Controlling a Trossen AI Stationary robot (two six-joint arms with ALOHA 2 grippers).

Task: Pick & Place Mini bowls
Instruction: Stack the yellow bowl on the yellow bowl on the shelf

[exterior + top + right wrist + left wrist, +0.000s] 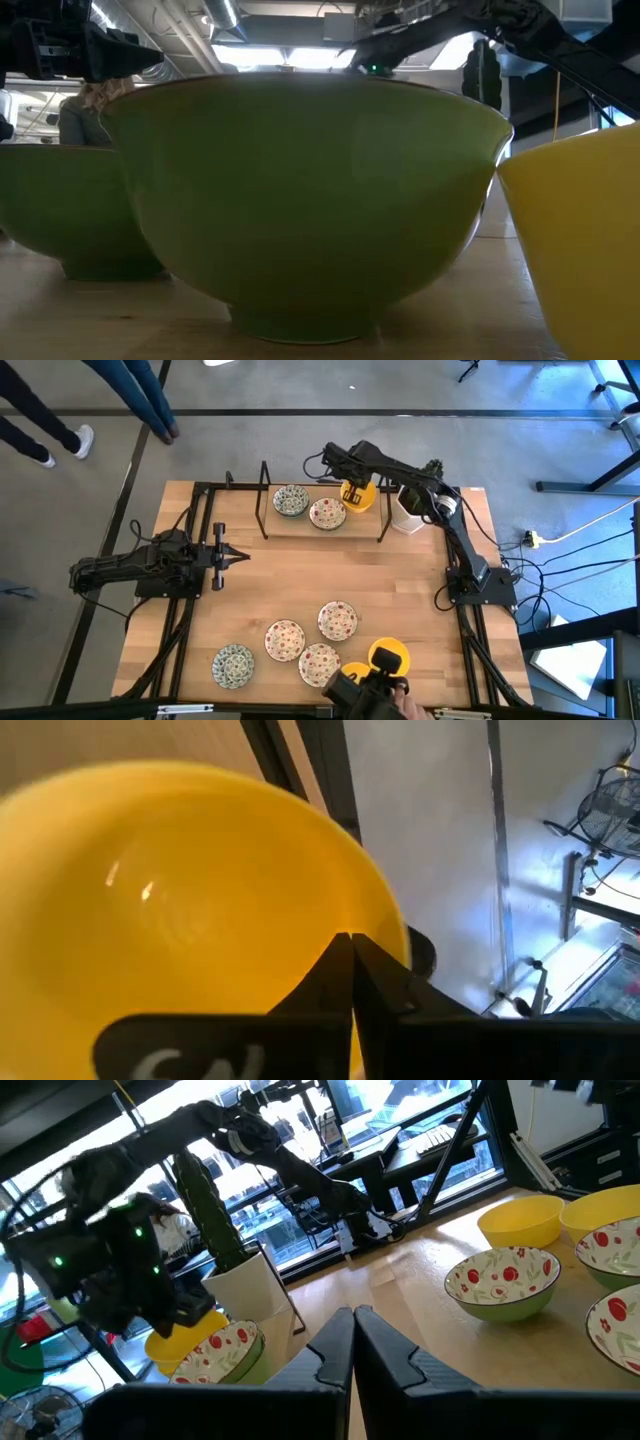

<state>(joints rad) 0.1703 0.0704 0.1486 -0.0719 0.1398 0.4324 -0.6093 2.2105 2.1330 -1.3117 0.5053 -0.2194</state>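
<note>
Grey concrete floor surrounds a pale wooden bench [380, 575] framed in black tubing; two people's legs stand on the floor beyond its far left corner. Cables trail across the floor on the right side, and the left wrist view looks out to windows and desks past the bench edge.

At the far edge sits a low raised rack [325, 532] between black uprights. On it rest two mini bowls, a green-blue patterned bowl [290, 500] and a red-speckled bowl [327, 513], side by side. A white square pot [408, 510] with a cactus stands just right of the rack.

The right gripper [352, 492] is over the far right part of the rack with its jaws pinched together on the rim of a yellow bowl [359, 495]; the right wrist view shows the dark fingers [345, 975] clamped across that rim. Whether the bowl already rests on the rack cannot be told.

The left gripper [240, 557] waits at the left side of the bench, jaws fully closed and holding nothing.

Remaining at the near edge are three red-speckled bowls [338, 620], one green-blue bowl [233, 665] and two more yellow bowls [389, 657], partly overlapped by the low camera's mount.

Assessment: if the rack is the destination, two bowls are placed, a third is being delivered, and at least six visible bowls remain. The task appears under half complete.
</note>
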